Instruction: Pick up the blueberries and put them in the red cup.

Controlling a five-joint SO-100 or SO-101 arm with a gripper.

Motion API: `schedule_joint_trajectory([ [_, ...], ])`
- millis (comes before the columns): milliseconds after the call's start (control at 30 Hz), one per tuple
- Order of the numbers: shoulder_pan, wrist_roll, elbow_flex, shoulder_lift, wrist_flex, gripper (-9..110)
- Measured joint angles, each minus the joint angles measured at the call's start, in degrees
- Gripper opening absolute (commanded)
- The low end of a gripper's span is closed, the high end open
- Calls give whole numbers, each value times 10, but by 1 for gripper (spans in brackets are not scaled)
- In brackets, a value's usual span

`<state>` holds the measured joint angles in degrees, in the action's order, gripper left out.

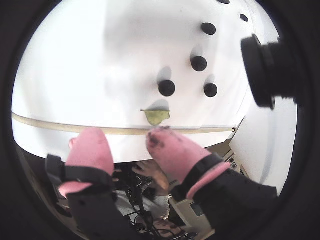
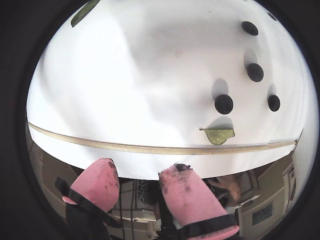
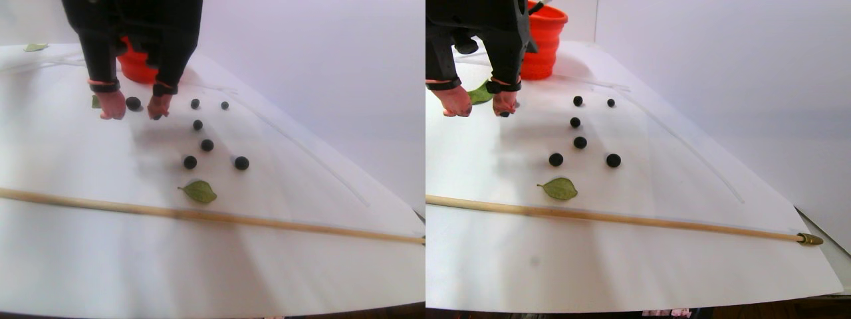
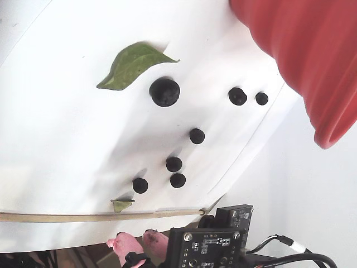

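Blueberries (image 3: 207, 145) lie loose on the white table (image 3: 312, 266), scattered upper-middle in the left half of the stereo pair view, none in contact with each other. One bigger berry (image 3: 133, 103) sits beyond the pink fingertips (image 3: 112, 105), not touched by either as far as visible. Fixed view shows the same scatter from the other side: big berry (image 4: 164, 91) upper centre, beside a large green leaf (image 4: 129, 66), smaller ones trailing down to lower centre. Both wrist views catch only some berries, upper right of frame (image 1: 166, 88) (image 2: 223, 104), with a small leaf (image 1: 157, 116) just above a thin wooden stick (image 1: 60, 127); the same leaf (image 2: 218, 135) and stick (image 2: 150, 148) show in the other wrist view. Red cup (image 3: 136, 65) is at the upper left of the stereo pair's left half, mostly hidden behind the black arm; right half shows its rim and ribbed wall better (image 3: 546, 33). Fixed view has the cup (image 4: 304, 56) huge in the upper right corner, outer wall only. Cup interior not visible in any view, so contents cannot be told. Cup absent from both wrist views. Gripper (image 3: 135, 107) hangs high over the table, jaws parted with a clear gap, holding nothing; wrist views confirm the spread pink tips (image 1: 130, 147) (image 2: 137, 180) with nothing between them. Stick crosses the whole table in the stereo pair, with a second leaf (image 3: 199, 191) just above it.
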<state>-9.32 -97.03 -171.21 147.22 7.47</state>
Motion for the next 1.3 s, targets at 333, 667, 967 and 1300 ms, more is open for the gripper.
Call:
schedule_joint_trajectory([
  [333, -2, -10, 0, -91, -150, 16],
  [667, -12, 12, 12, -214, -323, 17],
  [967, -32, 44, 22, -226, -352, 17],
  [1300, -47, 59, 46, -270, -403, 17],
])
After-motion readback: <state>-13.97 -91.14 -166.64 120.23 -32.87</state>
